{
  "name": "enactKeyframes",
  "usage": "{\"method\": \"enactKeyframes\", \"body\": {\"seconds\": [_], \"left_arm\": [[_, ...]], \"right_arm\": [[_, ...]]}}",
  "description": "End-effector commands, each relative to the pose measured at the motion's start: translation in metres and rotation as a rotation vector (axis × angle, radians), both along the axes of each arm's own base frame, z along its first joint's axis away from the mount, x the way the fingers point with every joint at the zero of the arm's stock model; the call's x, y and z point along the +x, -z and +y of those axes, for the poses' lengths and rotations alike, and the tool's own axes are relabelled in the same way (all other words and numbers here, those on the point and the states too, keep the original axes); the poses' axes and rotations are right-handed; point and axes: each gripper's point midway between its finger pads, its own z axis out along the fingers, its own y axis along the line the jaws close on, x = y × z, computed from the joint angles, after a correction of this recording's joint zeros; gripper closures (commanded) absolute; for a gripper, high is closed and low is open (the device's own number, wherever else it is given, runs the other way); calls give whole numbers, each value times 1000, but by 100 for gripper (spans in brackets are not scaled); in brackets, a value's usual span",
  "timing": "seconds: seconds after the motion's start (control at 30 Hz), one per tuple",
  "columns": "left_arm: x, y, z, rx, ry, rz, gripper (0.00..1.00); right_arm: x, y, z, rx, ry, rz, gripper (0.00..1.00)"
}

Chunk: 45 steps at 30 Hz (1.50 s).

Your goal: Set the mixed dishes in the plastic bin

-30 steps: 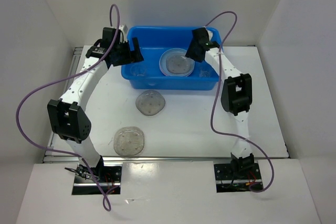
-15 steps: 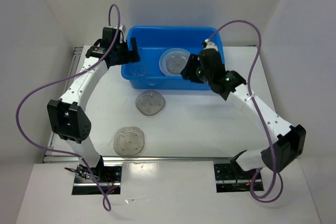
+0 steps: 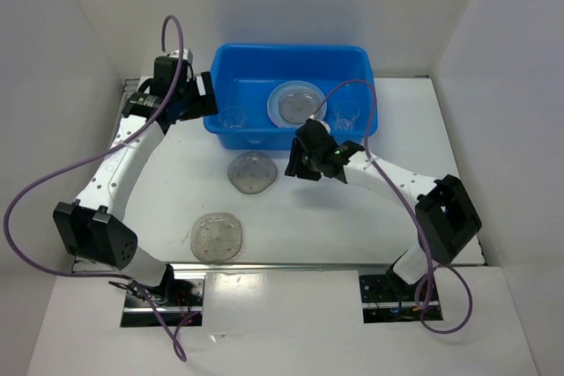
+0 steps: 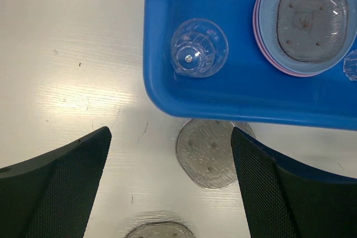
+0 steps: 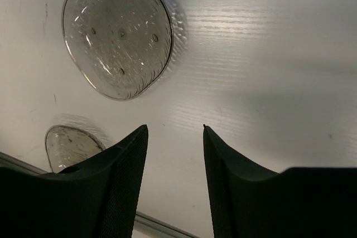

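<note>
The blue plastic bin stands at the back of the table. Inside it is a stack of plates with a speckled translucent one on top, flanked by two clear cups. Two translucent plates lie on the table, one just in front of the bin and one nearer me. My left gripper hangs open and empty beside the bin's left wall, to the left of the left cup. Open and empty too, my right gripper is low over the table, just right of the front plate.
White walls close in the table on the left, back and right. Purple cables loop off both arms. A metal rail runs along the table's near edge.
My right arm has swung out of the bin and over the table in front of it. My left gripper has drawn back to the left, off the bin's rim.
</note>
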Motion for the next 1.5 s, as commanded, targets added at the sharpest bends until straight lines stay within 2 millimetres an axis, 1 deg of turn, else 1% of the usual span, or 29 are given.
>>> {"method": "enactKeyframes", "body": {"seconds": [0.0, 0.07, 0.13, 0.17, 0.2, 0.23, 0.3, 0.33, 0.5, 0.53, 0.6, 0.63, 0.67, 0.7, 0.73, 0.77, 0.83, 0.87, 0.9, 0.93, 1.03, 1.1, 1.13, 1.2, 1.23, 1.27, 1.33, 1.43, 1.47], "left_arm": [[-7, -9, 5, 29, 4, -27, 6], [-9, -7, 1, 14, 26, -14, 6], [-10, -7, -3, 0, 44, -12, 6], [-10, -7, -3, 0, 44, -12, 6], [-10, -7, -3, 0, 44, -12, 6], [-11, -7, -5, -6, 51, -11, 6], [-9, -3, -5, -4, 51, 0, 6], [-9, -3, -7, -10, 59, 1, 6], [-10, 4, -11, -20, 76, 22, 6], [-11, 4, -15, -20, 86, 22, 6], [-11, 4, -17, -26, 94, 23, 6], [-12, 8, -16, -24, 94, 32, 6], [-14, 8, -22, -30, 111, 34, 6], [-15, 12, -22, -28, 111, 44, 6], [-16, 12, -24, -35, 119, 45, 6], [-17, 17, -23, -33, 119, 57, 6], [-19, 14, -26, -47, 135, 51, 6], [-21, 18, -26, -45, 134, 62, 6], [-21, 18, -26, -45, 134, 62, 6], [-22, 14, -26, -46, 135, 53, 6], [-23, 18, -26, -45, 134, 62, 6], [-24, 15, -25, -46, 135, 53, 6], [-24, 15, -25, -46, 135, 53, 6], [-24, 15, -24, -41, 128, 51, 6], [-24, 15, -24, -41, 128, 51, 6], [-24, 15, -24, -41, 128, 51, 6], [-24, 15, -24, -41, 128, 51, 6], [-24, 15, -24, -41, 128, 51, 6], [-24, 15, -24, -41, 128, 51, 6]], "right_arm": [[9, 8, 21, 56, 39, -30, 50], [8, 21, 26, 61, 58, -18, 50], [3, 36, 36, 69, 83, 4, 50], [8, 36, 42, 92, 92, -7, 50], [4, 48, 46, 83, 90, 14, 50], [1, 52, 52, 91, 92, 24, 50], [8, 56, 56, 97, 106, 14, 52], [7, 59, 62, 103, 105, 20, 52], [22, 66, 64, 110, 194, 3, 53], [25, 69, 63, 110, 211, 1, 54], [30, 66, 64, 129, 248, -12, 54], [31, 71, 62, 123, 262, -8, 55], [31, 74, 63, 127, 269, -4, 55], [33, 74, 62, 127, 284, -9, 55], [30, 78, 65, 126, 285, 2, 55], [32, 82, 65, 121, 291, -3, 56], [34, 81, 74, 139, 289, -7, 56], [36, 82, 76, 138, 289, -6, 56], [35, 91, 75, 121, 290, 5, 58], [38, 86, 78, 134, 290, -3, 58], [40, 88, 80, 131, 290, -1, 59], [38, 77, 78, 144, 289, -10, 59], [35, 66, 75, 160, 288, -22, 59], [35, 53, 69, 170, 303, -51, 59], [31, 52, 65, 169, 303, -51, 59], [32, 39, 65, 193, 302, -67, 59], [32, 41, 65, 194, 302, -68, 59], [37, 42, 76, 199, 283, -61, 59], [39, 53, 78, 181, 284, -49, 59]]}}
